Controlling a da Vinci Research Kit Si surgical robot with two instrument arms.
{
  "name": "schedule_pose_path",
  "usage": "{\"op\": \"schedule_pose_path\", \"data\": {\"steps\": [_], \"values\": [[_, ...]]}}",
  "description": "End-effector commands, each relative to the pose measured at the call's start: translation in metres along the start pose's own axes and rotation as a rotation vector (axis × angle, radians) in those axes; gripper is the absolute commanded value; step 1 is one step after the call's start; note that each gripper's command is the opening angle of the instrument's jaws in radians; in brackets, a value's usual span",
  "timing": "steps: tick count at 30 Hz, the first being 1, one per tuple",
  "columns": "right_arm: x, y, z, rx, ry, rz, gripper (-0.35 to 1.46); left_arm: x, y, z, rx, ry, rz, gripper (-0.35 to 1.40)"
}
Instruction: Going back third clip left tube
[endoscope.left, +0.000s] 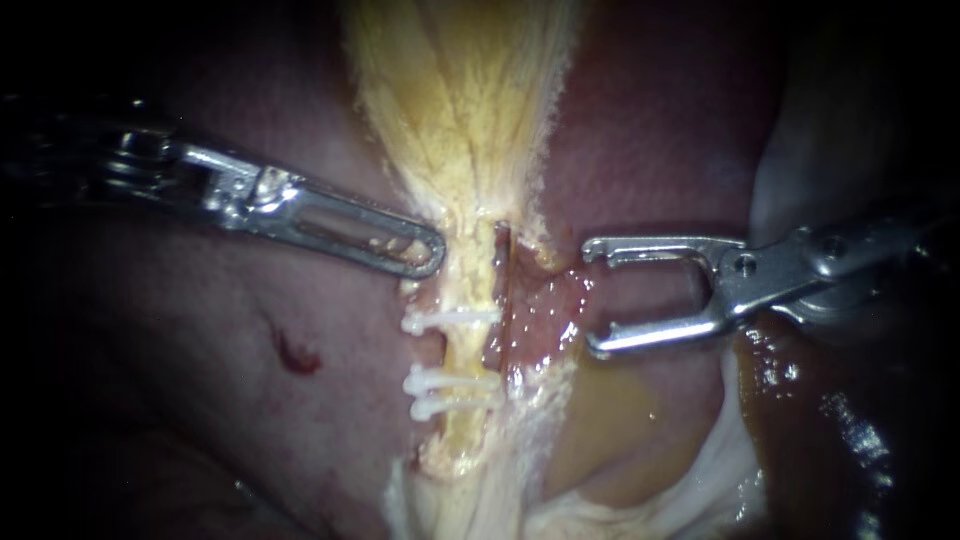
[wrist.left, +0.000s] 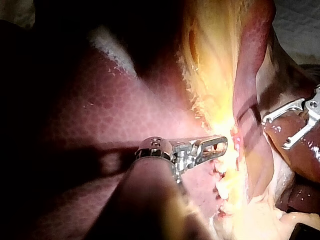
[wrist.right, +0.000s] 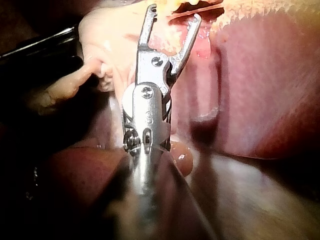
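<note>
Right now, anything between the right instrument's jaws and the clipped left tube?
Yes: a strip of wet reddish tissue lies between the right instrument, jaws open and empty, and the left tube carrying three white clips. The left instrument is on the tube's far side.

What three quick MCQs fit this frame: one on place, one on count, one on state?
1. The clips sit:
A across the tube
B beside the tube, apart from it
C loose, far from it

2. White clips in the endoscope view:
A one
B three
C five

3. The right instrument is:
A open, empty
B shut, empty
C shut on a clip

Key:
1 A, each clip crosses the pale tube.
2 B, one upper clip and two lower ones show.
3 A, a wide gap shows at its tip with nothing gripped.
</note>
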Motion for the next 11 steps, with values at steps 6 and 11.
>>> {"op": "schedule_pose_path", "data": {"steps": [6, 11], "values": [[0.0, 0.0001, 0.0, 0.0, 0.0, -0.001, 0.5, 0.0001, 0.0, 0.0, 0.001, 0.0, 0.0, -0.35], [0.0, 0.0, -0.0001, 0.001, 0.0, -0.001, 0.5, 0.0001, 0.0, -0.0002, 0.002, 0.001, 0.0, -0.35]]}}
